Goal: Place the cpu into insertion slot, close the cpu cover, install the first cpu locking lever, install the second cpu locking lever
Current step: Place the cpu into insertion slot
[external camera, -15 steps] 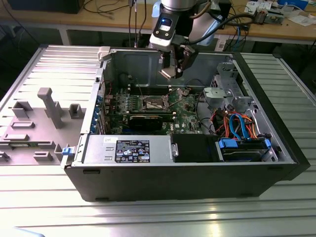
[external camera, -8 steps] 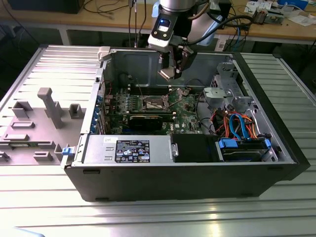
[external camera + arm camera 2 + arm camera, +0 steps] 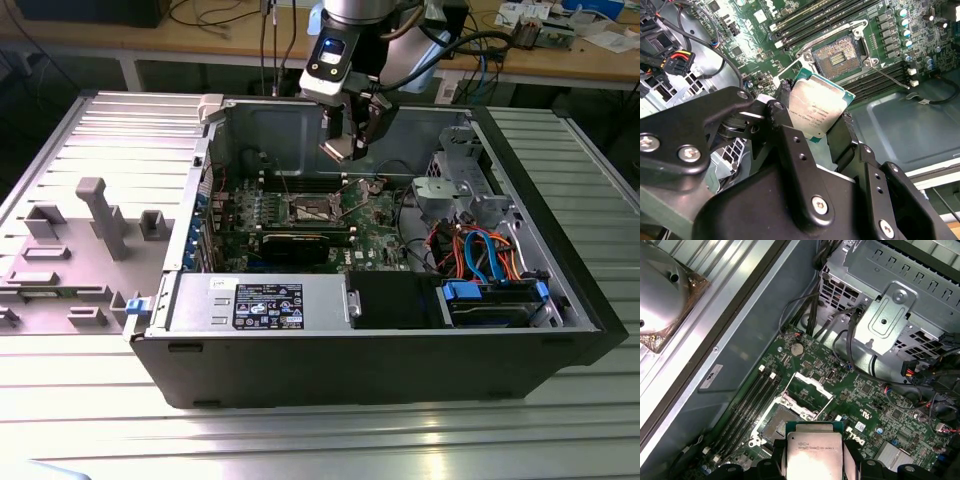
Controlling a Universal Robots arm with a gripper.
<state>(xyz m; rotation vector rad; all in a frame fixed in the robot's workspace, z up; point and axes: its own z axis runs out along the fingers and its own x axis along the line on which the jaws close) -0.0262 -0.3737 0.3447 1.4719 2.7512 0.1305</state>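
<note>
I'm hanging over the open case point(image 3: 400, 350) in the exterior view, my gripper point(image 3: 350, 135) pointing down above the green board point(image 3: 385, 228), near the case's back wall. The fingers are clamping the cpu point(image 3: 817, 107) by two opposite edges. In both wrist views its dull silver face is turning toward the camera, one black finger point(image 3: 783, 97) pressing on each side. The chip is sitting up in the air, well clear of the board and touching nothing but my fingers.

The slot point(image 3: 840, 55) is lying bare beneath, its dark centre and rows of contacts showing inside the silvery rim. In the first wrist view the cpu point(image 3: 814, 452) is hovering just short of the slot point(image 3: 777, 422) rather than squarely over it. The cover point(image 3: 815, 384) is standing swung up on the slot's far edge, its square window showing the board through it. A thin lever point(image 3: 890, 76) is sticking out from the slot's corner, angling across the memory slots point(image 3: 875, 80) in the second wrist view. More long black memory slots point(image 3: 747, 400) are running alongside the slot in the first wrist view.
</note>
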